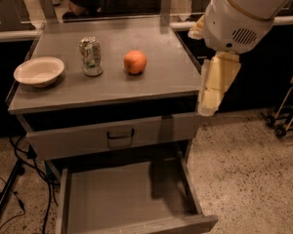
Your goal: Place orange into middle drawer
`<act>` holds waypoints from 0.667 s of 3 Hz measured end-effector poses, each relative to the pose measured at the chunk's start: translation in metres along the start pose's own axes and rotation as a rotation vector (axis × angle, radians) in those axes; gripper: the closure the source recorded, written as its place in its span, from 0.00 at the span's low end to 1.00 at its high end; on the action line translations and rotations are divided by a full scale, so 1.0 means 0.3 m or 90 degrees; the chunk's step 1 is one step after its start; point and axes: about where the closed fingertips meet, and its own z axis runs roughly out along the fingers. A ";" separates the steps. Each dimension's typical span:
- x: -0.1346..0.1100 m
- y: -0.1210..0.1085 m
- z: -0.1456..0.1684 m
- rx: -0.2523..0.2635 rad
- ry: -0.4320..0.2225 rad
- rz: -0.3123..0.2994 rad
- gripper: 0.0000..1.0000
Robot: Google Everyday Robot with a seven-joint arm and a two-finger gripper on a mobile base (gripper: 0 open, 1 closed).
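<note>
The orange (pixel 135 62) sits on the grey cabinet top (pixel 161 77), right of centre. The middle drawer (pixel 122 201) is pulled out below, and its flat grey floor is bare. My gripper (pixel 207 109) hangs point-down off the cabinet's right front corner, on a cream wrist below the white arm housing (pixel 237 23). It is to the right of the orange and higher than it, apart from it, and above the drawer's right side. It holds nothing that I can see.
A silver and green drinks can (pixel 91 56) stands left of the orange, and a cream shallow bowl (pixel 39 71) lies at the far left. The top drawer front with its dark loop handle (pixel 120 135) is closed. Cables (pixel 19 179) lie on the floor at the left, and a wheeled frame (pixel 285 123) stands at the right.
</note>
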 end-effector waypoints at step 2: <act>-0.020 -0.262 0.311 -0.036 0.001 0.047 0.00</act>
